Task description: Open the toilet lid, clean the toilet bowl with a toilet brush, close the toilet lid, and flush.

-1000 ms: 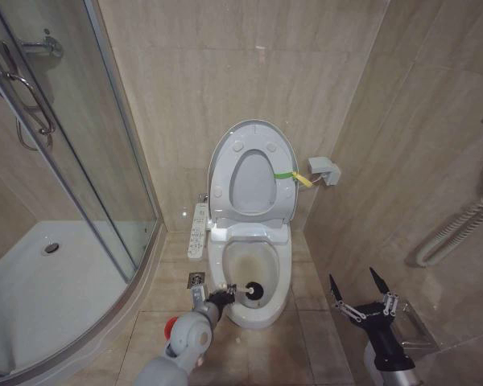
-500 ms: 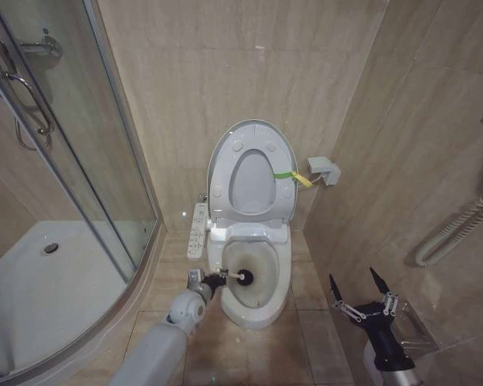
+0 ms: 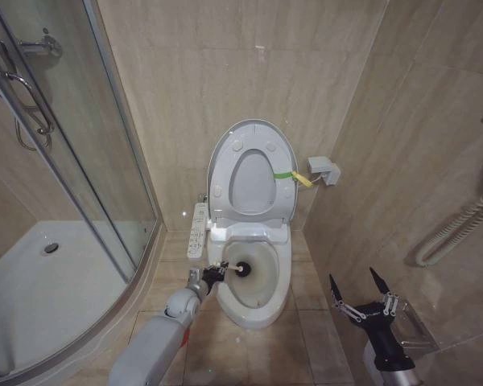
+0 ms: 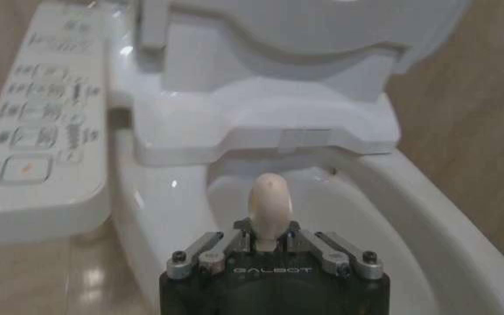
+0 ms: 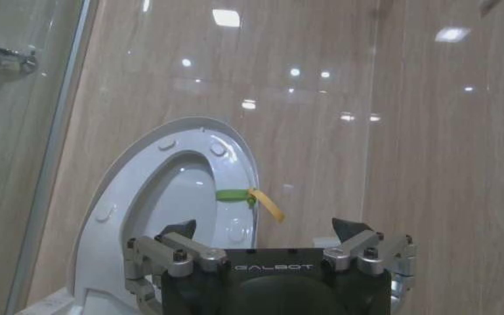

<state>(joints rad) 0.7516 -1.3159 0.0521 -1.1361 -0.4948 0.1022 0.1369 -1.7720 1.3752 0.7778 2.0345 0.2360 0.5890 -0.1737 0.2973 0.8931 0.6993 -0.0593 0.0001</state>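
Note:
The toilet lid [image 3: 225,153] stands raised against the wall, the seat ring folded up with it; it also shows in the right wrist view as the toilet lid [image 5: 138,197]. The white toilet bowl [image 3: 258,310] lies uncovered, stained yellowish-brown inside. My left gripper [image 3: 212,272] is at the bowl's left rim, shut on the pale handle of the toilet brush [image 4: 270,203], whose dark head [image 3: 245,268] is inside the bowl near its back left. My right gripper [image 3: 359,288] hangs open to the right of the toilet, holding nothing.
A glass shower enclosure with a white tray [image 3: 56,281] fills the left. A control panel [image 3: 198,229] sits at the toilet's left side. A small grey box [image 3: 324,170] and a white hose [image 3: 455,229] hang on the right wall. Tiled floor lies in front.
My left gripper has moved the brush from the front of the bowl toward its back left. The right arm has not moved.

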